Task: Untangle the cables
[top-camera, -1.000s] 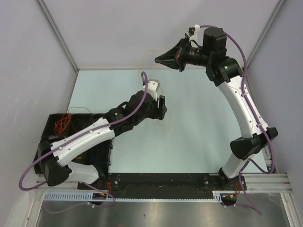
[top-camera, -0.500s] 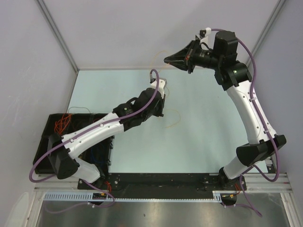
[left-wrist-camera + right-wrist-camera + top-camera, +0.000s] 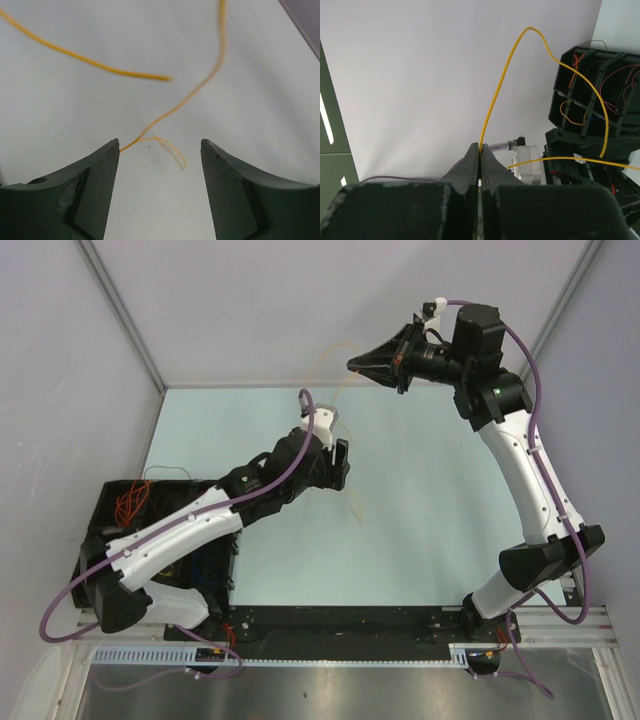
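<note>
Over the last half second the left arm (image 3: 200,520) has drawn back a little toward the left edge of the table (image 3: 430,510). The right arm (image 3: 520,470) has kept its place above the far edge. The right gripper (image 3: 352,365) is pinched tight on a yellow cable (image 3: 496,85) and held high, apparently so that this strand hangs free of the rest. From the pinch the cable arcs up, then drops toward mid-table, where its loose end hangs in the air. The left gripper (image 3: 160,145) hovers just above that end, jaws wide apart and holding nothing, probably placed to take a second grip. The other cables (image 3: 130,505), red and dark, sit in a black bin (image 3: 108,490) at the left edge, toward the near corner.
</note>
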`<action>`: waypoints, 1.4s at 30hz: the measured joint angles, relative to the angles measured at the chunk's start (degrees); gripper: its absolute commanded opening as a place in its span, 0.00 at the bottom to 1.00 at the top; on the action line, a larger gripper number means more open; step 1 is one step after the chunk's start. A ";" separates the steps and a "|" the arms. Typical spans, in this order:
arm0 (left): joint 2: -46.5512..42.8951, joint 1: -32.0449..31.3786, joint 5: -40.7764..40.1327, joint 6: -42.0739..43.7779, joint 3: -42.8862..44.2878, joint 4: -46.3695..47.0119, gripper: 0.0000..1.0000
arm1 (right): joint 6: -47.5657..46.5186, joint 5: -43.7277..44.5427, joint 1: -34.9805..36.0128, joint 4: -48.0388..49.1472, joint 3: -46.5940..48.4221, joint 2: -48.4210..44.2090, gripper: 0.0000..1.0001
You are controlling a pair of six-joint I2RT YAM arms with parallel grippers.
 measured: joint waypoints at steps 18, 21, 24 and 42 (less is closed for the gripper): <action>-3.85 -0.04 2.82 6.71 -5.33 8.68 0.74 | 2.56 -1.29 -0.04 1.20 0.63 0.57 0.00; -3.80 -0.04 4.76 7.45 -5.81 10.60 0.74 | 3.50 -1.70 -0.09 1.81 0.85 1.03 0.00; -2.99 -0.04 5.62 8.37 -5.95 11.58 0.74 | 4.59 -2.10 -0.11 2.16 1.11 1.40 0.00; 3.43 -0.09 9.40 7.91 -6.10 12.37 0.00 | 6.58 -3.41 -1.11 2.73 1.44 1.62 0.00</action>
